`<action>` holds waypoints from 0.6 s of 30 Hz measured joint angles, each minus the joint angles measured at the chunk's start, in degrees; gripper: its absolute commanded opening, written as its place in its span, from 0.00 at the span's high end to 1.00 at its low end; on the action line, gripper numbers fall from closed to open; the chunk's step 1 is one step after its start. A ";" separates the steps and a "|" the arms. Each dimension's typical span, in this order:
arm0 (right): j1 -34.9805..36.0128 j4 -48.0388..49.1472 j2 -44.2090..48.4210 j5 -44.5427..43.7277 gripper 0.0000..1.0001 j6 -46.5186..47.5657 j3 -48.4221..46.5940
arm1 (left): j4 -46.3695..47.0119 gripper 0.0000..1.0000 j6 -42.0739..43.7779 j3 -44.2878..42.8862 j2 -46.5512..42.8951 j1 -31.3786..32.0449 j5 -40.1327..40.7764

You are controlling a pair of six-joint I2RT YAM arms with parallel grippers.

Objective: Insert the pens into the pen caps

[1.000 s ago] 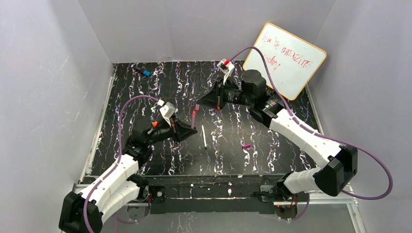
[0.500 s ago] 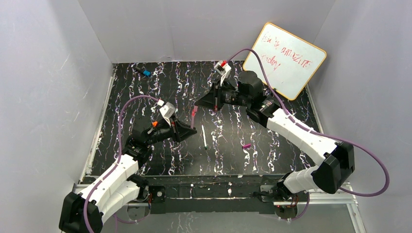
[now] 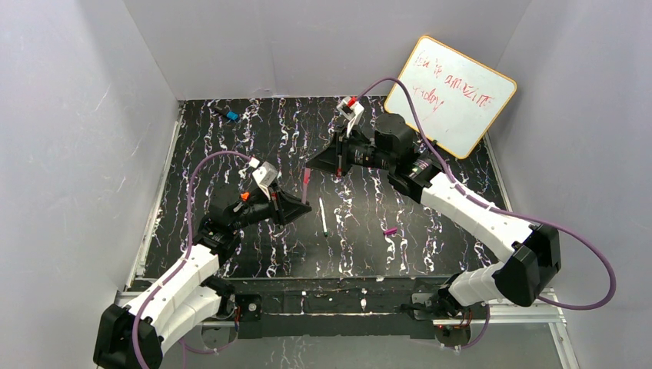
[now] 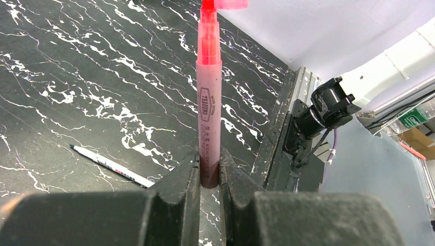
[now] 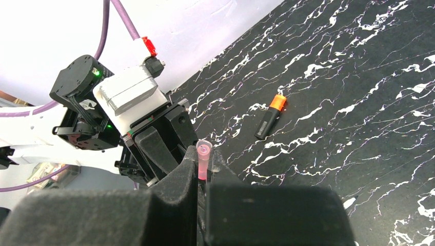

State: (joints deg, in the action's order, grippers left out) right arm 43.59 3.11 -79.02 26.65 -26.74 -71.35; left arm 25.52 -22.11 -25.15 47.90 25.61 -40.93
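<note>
My left gripper point(image 3: 298, 206) is shut on the lower end of the thin pink pen point(image 4: 209, 102) and holds it upright above the mat. My right gripper point(image 3: 311, 166) is shut on the pale pink cap point(image 5: 203, 160) and holds it right at the pen's tip point(image 4: 208, 6). I cannot tell whether the tip is inside. The thin white pen point(image 3: 324, 217) lies on the mat and also shows in the left wrist view point(image 4: 110, 166). The magenta cap point(image 3: 390, 231) lies to its right. The short black marker with an orange end point(image 5: 270, 117) lies beyond the left arm. No separate orange cap shows.
A black marker with a blue end point(image 3: 227, 114) lies at the far left corner of the mat. A whiteboard point(image 3: 454, 96) leans on the back right wall. White walls close in three sides. A metal rail point(image 3: 323, 296) runs along the near edge.
My right gripper has moved only a little left with the pale pink cap, bringing it to the pink pen's tip. The left arm and its pen have stayed still.
</note>
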 measured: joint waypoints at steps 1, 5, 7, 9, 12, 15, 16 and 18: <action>0.02 0.02 0.00 -0.09 0.99 0.02 0.00 | -0.04 1.00 0.00 0.00 0.00 0.00 -0.02; 0.04 0.04 0.00 -0.13 0.99 0.04 0.00 | -0.09 1.00 0.02 0.00 -0.02 0.00 0.00; 0.04 0.09 0.00 -0.17 0.99 0.07 0.04 | -0.15 1.00 0.02 0.00 -0.02 0.00 0.00; 0.04 0.46 0.09 -0.48 0.99 0.07 0.46 | -0.35 1.00 0.02 0.00 -0.07 0.00 0.00; 0.04 1.05 0.42 -1.05 0.99 0.11 1.29 | -0.76 1.00 0.00 0.00 -0.07 0.00 0.04; 0.09 1.29 0.55 -1.20 0.99 0.31 1.40 | -0.76 1.00 0.00 0.00 -0.07 0.00 0.09; 0.09 1.31 0.57 -1.22 0.99 0.42 1.40 | -0.76 1.00 0.02 0.00 -0.07 0.00 0.11; 0.11 1.33 0.55 -1.22 0.99 0.57 1.40 | -0.74 1.00 0.02 0.00 -0.07 0.00 0.15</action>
State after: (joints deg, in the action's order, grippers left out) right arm 43.70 4.45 -78.48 25.43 -26.17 -69.95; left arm 24.77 -22.09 -25.15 47.83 25.61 -40.77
